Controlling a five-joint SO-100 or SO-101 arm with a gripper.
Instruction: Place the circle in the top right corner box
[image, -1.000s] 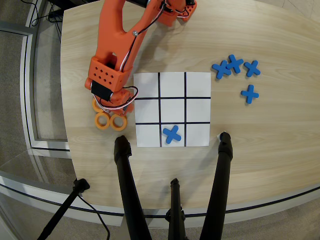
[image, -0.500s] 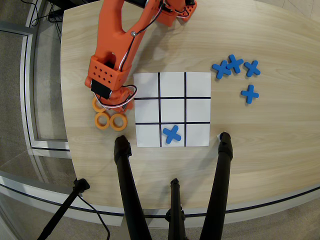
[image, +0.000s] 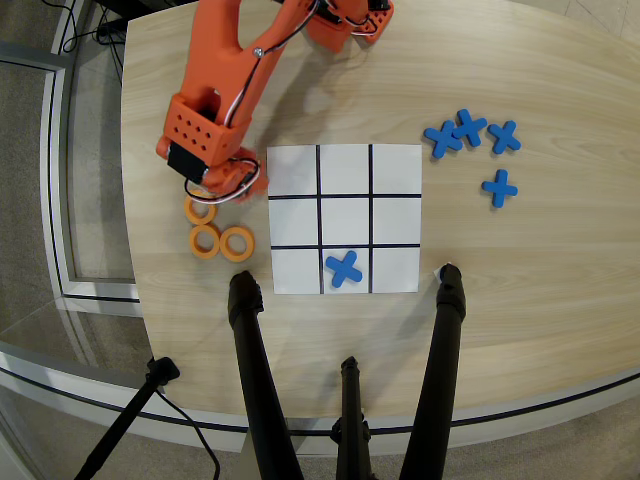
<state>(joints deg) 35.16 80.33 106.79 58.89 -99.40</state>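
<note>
I'm at the pickup step, I think. My end effector (image: 232, 183) sits over the orange rings (image: 222, 232) left of the grid sheet (image: 345, 219); the overhead view hides the jaws, so I can't tell if it's got a ring (image: 199, 209). Three flat rings show, with round holes. Next move: carry one to the top right corner box (image: 396, 169), currently empty.

My arm (image: 225, 70) is bright orange moulded plastic in blocky segments. I see thin white, red and black cables running along it, a silver screw, and a grid of small holes above a black motor block.
</note>
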